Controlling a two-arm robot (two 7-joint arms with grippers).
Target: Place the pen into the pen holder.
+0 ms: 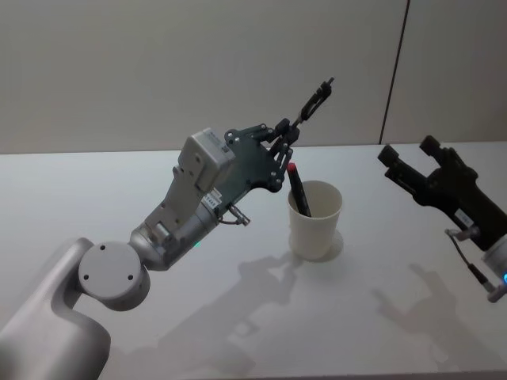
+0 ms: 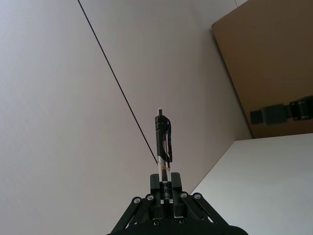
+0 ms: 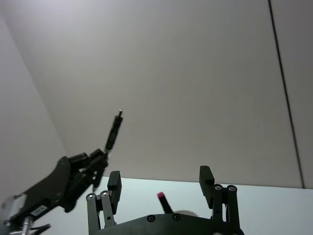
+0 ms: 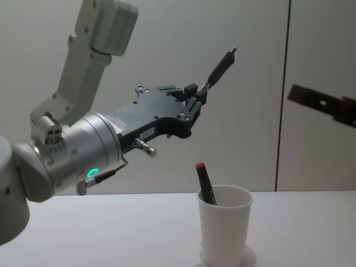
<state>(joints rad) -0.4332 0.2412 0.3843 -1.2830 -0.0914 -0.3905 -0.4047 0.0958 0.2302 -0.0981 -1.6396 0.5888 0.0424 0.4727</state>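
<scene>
White worktop [image 1: 79,206] meets grey wall [image 1: 198,63], dark seam [image 1: 395,71] at one o'clock; a red-capped pen [image 1: 299,188] near centre tilts toward eleven o'clock.

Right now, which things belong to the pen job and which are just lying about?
Job: black pen, clamped in the left gripper, raised above the table; white pen holder.
Lying about: red-tipped pen already standing in the holder; right gripper, open, idle at the right.

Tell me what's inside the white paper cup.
One red-tipped pen leans inside the pen holder, its top above the rim. The wall hides its lower end.
</scene>
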